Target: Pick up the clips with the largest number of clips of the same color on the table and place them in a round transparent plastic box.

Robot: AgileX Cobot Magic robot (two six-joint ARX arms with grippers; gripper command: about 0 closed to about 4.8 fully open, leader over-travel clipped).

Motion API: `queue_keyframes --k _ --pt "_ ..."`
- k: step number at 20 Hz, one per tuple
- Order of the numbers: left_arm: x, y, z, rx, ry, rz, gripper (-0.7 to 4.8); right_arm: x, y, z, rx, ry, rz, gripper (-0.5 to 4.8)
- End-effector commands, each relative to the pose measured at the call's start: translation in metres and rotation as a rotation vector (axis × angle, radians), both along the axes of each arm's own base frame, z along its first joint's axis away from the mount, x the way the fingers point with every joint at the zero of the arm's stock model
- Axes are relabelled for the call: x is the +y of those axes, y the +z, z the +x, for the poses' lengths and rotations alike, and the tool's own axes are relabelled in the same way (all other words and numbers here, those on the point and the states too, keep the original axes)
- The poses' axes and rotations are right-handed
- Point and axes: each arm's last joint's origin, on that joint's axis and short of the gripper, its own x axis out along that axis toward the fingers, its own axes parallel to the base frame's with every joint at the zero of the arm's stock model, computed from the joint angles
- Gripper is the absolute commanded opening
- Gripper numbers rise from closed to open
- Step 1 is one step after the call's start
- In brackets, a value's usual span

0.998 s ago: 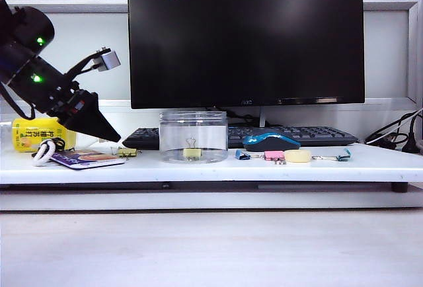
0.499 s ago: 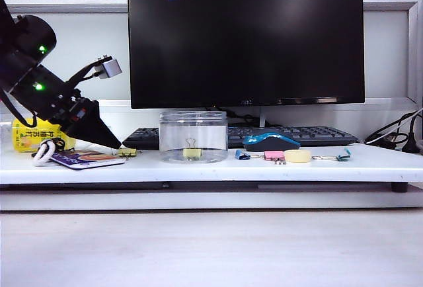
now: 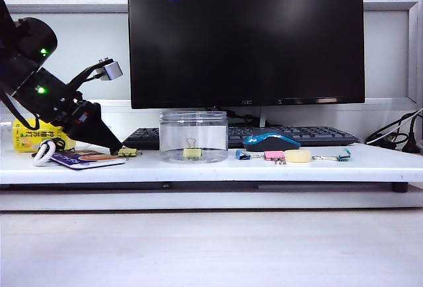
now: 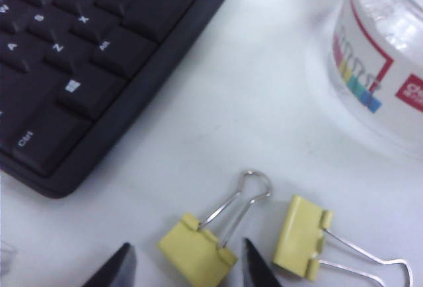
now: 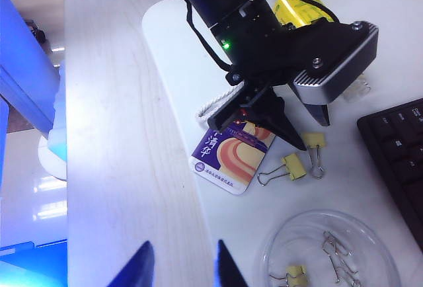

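Observation:
Two pale-yellow clips lie on the white table between the keyboard and a printed card. My left gripper is open, low over the table, and its dark fingertips stand on either side of one clip. The second clip lies just beside it. In the exterior view the left gripper is just above that clip. The round transparent plastic box holds a yellow clip. My right gripper hangs high above the table, open and holding nothing; the box lies below it.
A black keyboard and monitor stand behind. A blue mouse, a pink clip, blue and teal clips and a pale yellow block lie to the right. A printed card, white cord and yellow-labelled bottle sit on the left.
My left gripper has come down and slightly right to just above the yellow clip, and its jaws have narrowed a little. The right gripper has stayed still.

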Motion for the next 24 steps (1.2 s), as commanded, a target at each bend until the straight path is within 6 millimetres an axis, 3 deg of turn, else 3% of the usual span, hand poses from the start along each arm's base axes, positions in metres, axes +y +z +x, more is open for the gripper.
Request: queue_keyframes --k 1,18,24 --pt "0.0 0.002 0.002 -0.021 -0.004 -0.003 2.16 0.0 0.003 -0.001 -0.018 0.007 0.009 1.27" --pt "-0.003 -0.006 0.005 -0.103 -0.099 0.046 2.14 -0.002 0.0 -0.002 0.002 0.011 -0.025 1.26" --pt "-0.003 -0.011 0.004 -0.067 -0.104 0.045 1.75 -0.002 -0.001 -0.003 0.008 0.011 -0.029 1.26"
